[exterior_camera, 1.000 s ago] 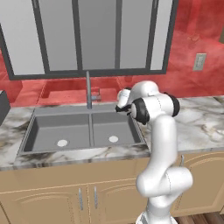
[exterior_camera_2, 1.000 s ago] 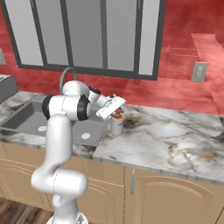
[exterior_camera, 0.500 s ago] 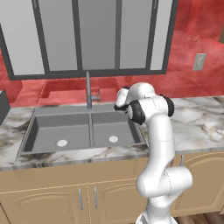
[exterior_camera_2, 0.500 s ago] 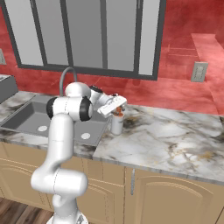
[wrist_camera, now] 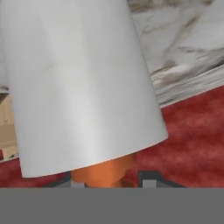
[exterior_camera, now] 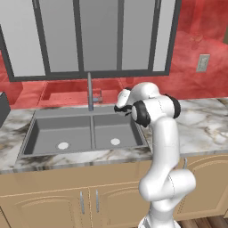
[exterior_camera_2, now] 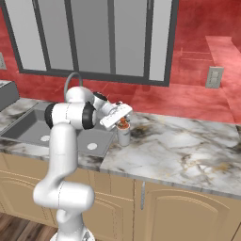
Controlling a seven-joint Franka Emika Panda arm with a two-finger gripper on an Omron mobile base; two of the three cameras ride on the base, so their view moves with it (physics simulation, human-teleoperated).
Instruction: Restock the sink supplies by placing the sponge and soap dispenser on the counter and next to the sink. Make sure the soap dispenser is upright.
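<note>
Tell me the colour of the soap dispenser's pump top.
Orange. The soap dispenser shows it best in the hand view, just below its whitish body.

Arm drawn in toward the sink side, bottle carried with it

Over the last second the gripper (exterior_camera_2: 123, 121) has shifted slightly toward the faucet, elbow folding closer to the wall. The soap dispenser (exterior_camera_2: 124, 134) under it has moved along, its orange pump top (wrist_camera: 101, 172) between the finger tips, base now at the sink's (exterior_camera_2: 28, 123) edge.
</note>
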